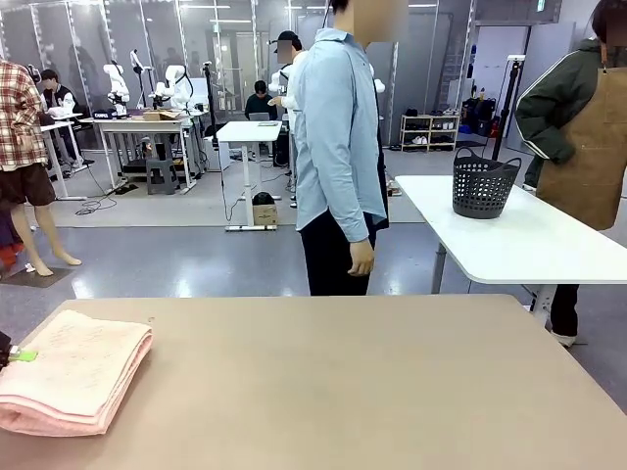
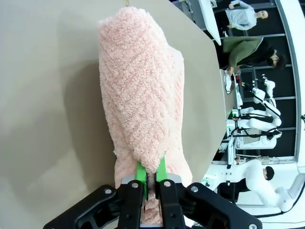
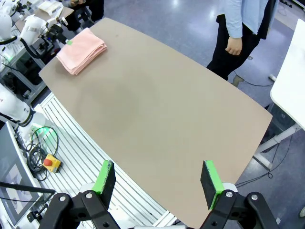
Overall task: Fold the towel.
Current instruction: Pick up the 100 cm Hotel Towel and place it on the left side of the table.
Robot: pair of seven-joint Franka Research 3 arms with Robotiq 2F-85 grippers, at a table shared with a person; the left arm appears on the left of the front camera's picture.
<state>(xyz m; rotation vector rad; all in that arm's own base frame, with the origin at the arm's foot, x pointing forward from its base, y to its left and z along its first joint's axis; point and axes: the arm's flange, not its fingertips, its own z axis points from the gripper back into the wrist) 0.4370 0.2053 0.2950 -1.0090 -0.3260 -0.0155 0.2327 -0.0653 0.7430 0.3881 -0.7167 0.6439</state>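
The towel (image 1: pixel 71 370) lies folded in a thick salmon-pink stack at the table's left edge. At its left side my left gripper (image 1: pixel 14 355) shows only a green pad tip, touching the cloth. From the left wrist, the towel (image 2: pixel 143 109) stretches away from the camera, and my left gripper (image 2: pixel 151 172) is shut on its near folded edge, green pads pinching the cloth. High above the table's near edge my right gripper (image 3: pixel 158 177) stands open with nothing between its fingers; the towel (image 3: pixel 82 50) lies far off at the table's corner.
A person (image 1: pixel 338 147) in a light blue shirt stands at the far side of the tan table (image 1: pixel 343 382), hands down. Behind, a white table (image 1: pixel 519 235) carries a dark basket (image 1: pixel 483 183). Another person in a brown apron (image 1: pixel 588 147) stands at the right.
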